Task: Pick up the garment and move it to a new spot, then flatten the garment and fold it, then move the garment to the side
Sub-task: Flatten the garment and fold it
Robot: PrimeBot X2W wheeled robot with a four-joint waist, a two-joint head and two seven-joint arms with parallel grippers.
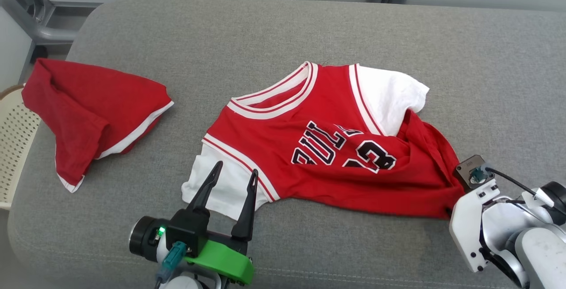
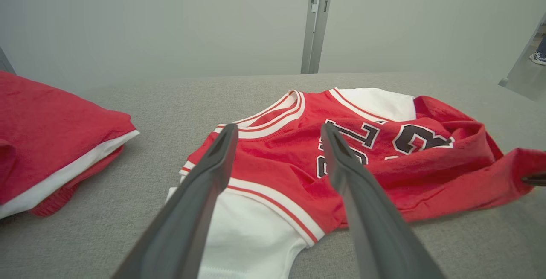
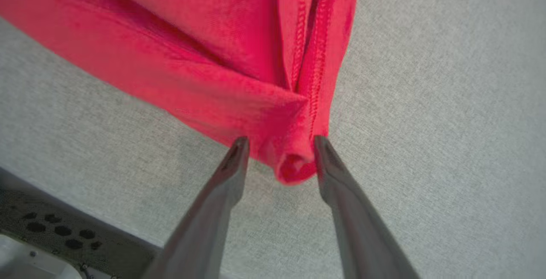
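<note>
Red jersey (image 1: 327,147) on grey cushion (image 1: 309,28), cream basket (image 1: 15,147) beside it

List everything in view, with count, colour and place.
Jersey: one, red with white sleeves and black lettering, rumpled at the couch's middle.
Second garment: one, red with white trim, on the couch's left part, apart from the jersey.
Couch: one, grey, under both garments.
Basket: one, cream, perforated, beside the couch's left edge.
Metal frame: one, grey, behind the couch, upper left.
Left gripper: one, dark fingers, green mount, open, at the jersey's near white sleeve.
Right gripper: one, dark fingers, parted either side of the jersey's bunched red hem corner.
</note>
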